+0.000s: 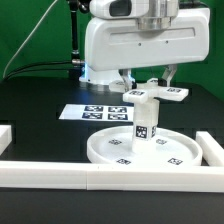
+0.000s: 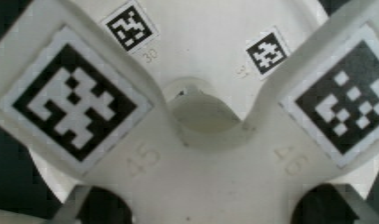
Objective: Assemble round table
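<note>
The round disc (image 1: 102, 150) lies flat on the table (image 1: 40, 130) with the post (image 1: 143, 126) upright at its middle, so 2 parts look joined. The cross-shaped piece (image 1: 158, 95) sits atop the post, pinched by the claw (image 1: 150, 84). Fixing it there seems the 1 step left. The marker board (image 1: 88, 112) lies just behind the disc.

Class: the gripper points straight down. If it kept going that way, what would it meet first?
The cross-shaped piece, which lies right at the tips of the gripper. Directly beneath it stands the post on the round disc. Whether piece and post touch is hard to tell.
</note>
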Tool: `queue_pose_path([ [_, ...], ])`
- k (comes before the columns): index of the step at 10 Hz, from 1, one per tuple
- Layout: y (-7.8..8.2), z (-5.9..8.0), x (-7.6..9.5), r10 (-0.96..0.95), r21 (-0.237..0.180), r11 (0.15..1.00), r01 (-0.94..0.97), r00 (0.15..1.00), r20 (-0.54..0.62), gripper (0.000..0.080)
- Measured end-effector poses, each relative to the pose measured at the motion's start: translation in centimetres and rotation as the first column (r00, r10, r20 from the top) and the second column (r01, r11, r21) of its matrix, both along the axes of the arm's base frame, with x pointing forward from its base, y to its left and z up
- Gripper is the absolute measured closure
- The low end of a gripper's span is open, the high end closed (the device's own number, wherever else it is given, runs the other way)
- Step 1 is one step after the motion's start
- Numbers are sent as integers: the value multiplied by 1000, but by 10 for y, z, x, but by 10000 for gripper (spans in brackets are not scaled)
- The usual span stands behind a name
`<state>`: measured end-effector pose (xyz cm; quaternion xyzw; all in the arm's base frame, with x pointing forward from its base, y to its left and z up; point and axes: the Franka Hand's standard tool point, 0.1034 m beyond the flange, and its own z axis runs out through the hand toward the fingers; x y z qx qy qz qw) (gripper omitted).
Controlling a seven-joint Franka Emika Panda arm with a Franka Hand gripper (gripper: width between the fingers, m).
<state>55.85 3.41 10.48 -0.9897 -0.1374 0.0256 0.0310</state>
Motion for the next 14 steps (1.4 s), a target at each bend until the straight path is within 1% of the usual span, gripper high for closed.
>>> queue_pose_path([
  [2, 0, 0, 6, 1, -3, 1000, -1, 1000, 30, 358],
  [11, 0, 0, 5, -19, -3, 1000, 19, 999, 29, 358],
  [12, 0, 0, 5, -47, 0, 999, 47, 998, 29, 358],
  [14, 0, -1, 5, -288, 21, 958, 287, 957, 27, 358],
])
